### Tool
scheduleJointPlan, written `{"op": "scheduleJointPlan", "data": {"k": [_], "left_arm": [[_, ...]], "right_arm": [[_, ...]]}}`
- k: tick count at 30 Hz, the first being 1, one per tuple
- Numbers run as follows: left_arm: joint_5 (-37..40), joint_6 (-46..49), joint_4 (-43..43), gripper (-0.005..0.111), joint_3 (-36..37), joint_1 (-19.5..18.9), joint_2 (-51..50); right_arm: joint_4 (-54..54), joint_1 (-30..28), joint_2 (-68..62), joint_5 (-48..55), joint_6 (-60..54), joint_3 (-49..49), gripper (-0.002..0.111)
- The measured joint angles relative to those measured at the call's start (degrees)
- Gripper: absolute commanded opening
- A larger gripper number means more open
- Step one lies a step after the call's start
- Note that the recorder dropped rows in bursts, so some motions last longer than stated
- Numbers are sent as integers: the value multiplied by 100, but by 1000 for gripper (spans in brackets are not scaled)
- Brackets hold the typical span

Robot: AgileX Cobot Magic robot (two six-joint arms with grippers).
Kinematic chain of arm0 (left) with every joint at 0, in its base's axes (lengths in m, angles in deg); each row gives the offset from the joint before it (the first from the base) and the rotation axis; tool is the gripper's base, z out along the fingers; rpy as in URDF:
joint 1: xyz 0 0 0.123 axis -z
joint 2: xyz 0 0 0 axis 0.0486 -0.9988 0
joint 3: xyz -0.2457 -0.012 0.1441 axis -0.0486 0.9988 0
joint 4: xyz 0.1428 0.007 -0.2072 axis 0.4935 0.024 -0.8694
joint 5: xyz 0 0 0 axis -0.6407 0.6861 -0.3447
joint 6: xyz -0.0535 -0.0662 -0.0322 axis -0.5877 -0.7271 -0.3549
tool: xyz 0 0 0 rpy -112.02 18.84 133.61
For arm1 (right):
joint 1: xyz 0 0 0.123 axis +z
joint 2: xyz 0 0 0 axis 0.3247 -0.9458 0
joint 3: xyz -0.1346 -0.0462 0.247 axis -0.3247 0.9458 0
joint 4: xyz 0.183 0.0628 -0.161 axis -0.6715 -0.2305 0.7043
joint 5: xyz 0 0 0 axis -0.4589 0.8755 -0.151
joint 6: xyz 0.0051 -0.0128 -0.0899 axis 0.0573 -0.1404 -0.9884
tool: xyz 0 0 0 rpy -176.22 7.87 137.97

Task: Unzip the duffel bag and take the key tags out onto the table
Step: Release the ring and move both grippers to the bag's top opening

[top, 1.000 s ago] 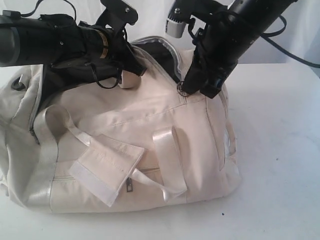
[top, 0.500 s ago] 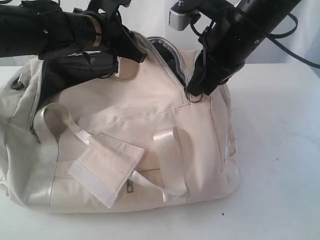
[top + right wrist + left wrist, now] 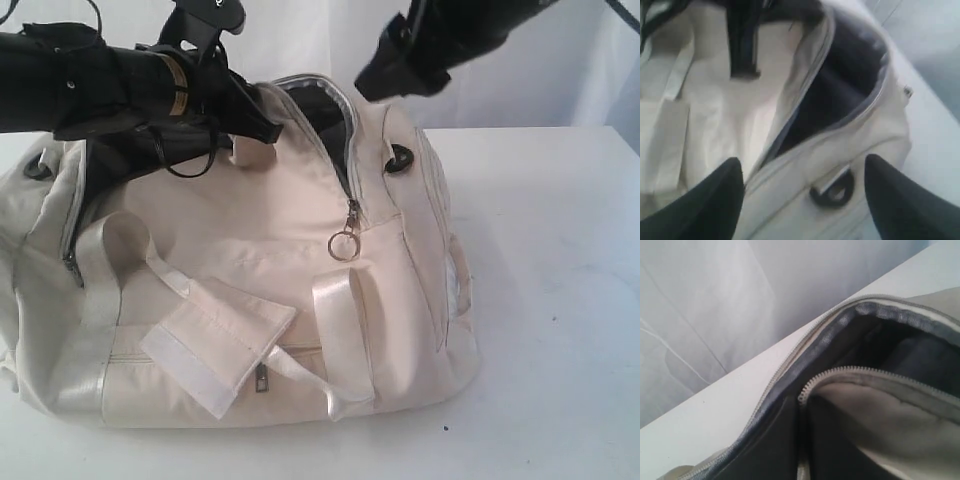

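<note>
White drapery (image 3: 300, 40) backs a white table (image 3: 560, 250) on which the duffel bag (image 3: 250, 230) sits upright, its top zip drawn open so that the dark lining (image 3: 320, 110) shows. The pull ring (image 3: 343, 245) hangs free at the end of the zip. The left gripper (image 3: 262, 128) is pinched together on the bag's near edge, holding the mouth up. The right gripper (image 3: 802, 165) hangs above the opening, jaws wide apart and empty. Unzipping looks finished; the fetching step is in hand. The key tags are nowhere visible, presumably down in the lining. Next, the right claw must take hold of the bag's edge beside the left gripper, which then lets go.
</note>
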Motion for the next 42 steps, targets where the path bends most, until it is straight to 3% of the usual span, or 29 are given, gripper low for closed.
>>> {"op": "scheduleJointPlan", "data": {"k": [7,18,30,32,34,38,42], "left_arm": [[-12,-37,0,0,43,0,214],[245,-37,266,0,54,0,296],[187,-281,286,0,54,0,296],[121,-312,286,0,54,0,296],[42,-412,286,0,54,0,296],[-74,-646,286,0,63,0,348],[-74,-713,344,11,63,0,478]], "right_arm": [[-1443,34,-691,-902,-3,0,64],[-1573,360,-1587,-414,-439,0,63],[-1560,446,-1707,-1709,-552,0,60],[-1571,446,-1757,-1787,-552,0,54],[-1571,446,-1851,-1810,-552,0,40],[-1571,450,-1993,-1810,-552,0,3],[-1582,450,-2004,-1810,-552,0,0]]}}
